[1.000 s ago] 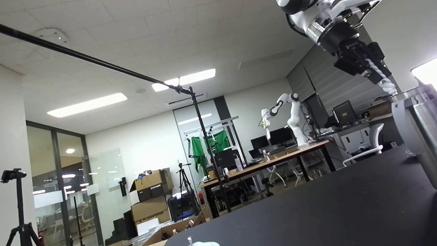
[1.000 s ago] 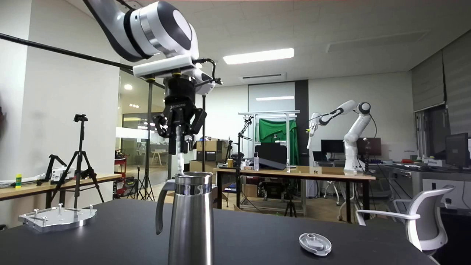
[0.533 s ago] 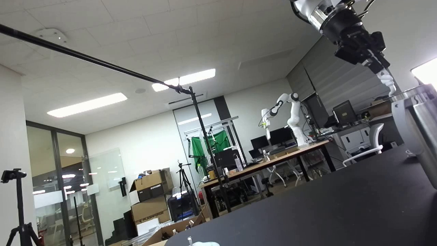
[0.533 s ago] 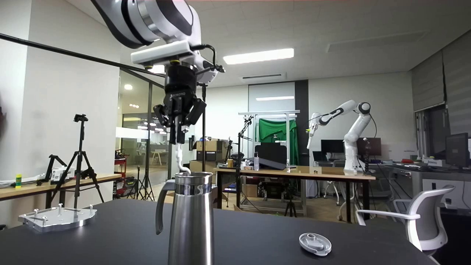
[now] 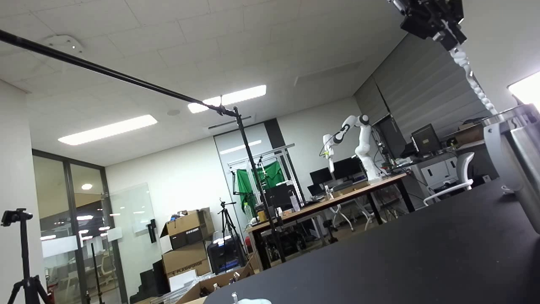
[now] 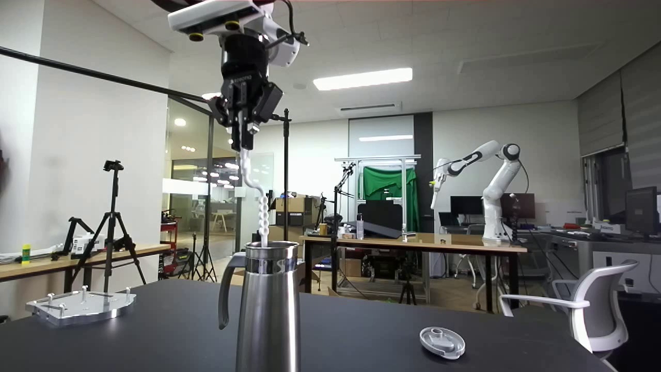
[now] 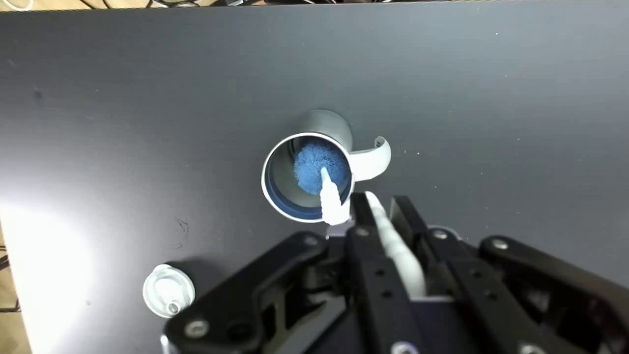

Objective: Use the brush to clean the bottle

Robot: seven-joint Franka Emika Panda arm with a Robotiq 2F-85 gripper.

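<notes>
The brush has a white, bead-like handle (image 6: 263, 217) with a bend, and a blue bristle head (image 7: 314, 167). My gripper (image 6: 242, 146) is shut on the upper part of the handle, well above the bottle; it also shows in the wrist view (image 7: 380, 199). The steel bottle (image 6: 268, 315) stands upright on the table with its grey handle at one side. It also shows in an exterior view (image 5: 525, 160), cut off by the edge. In the wrist view, the blue head sits inside the open bottle mouth, against the side nearer the bottle's handle. The bottle walls hide the head in both exterior views.
A round lid (image 6: 442, 343) lies on the dark table (image 6: 361, 330) apart from the bottle; it also shows in the wrist view (image 7: 168, 291). A clear plate with posts (image 6: 82, 306) lies at the table's side. A white chair (image 6: 601, 305) stands beyond the table.
My gripper has risen with the brush. Much more of the white handle now stands out of the bottle, including the bend. The bottle and lid have not moved.
</notes>
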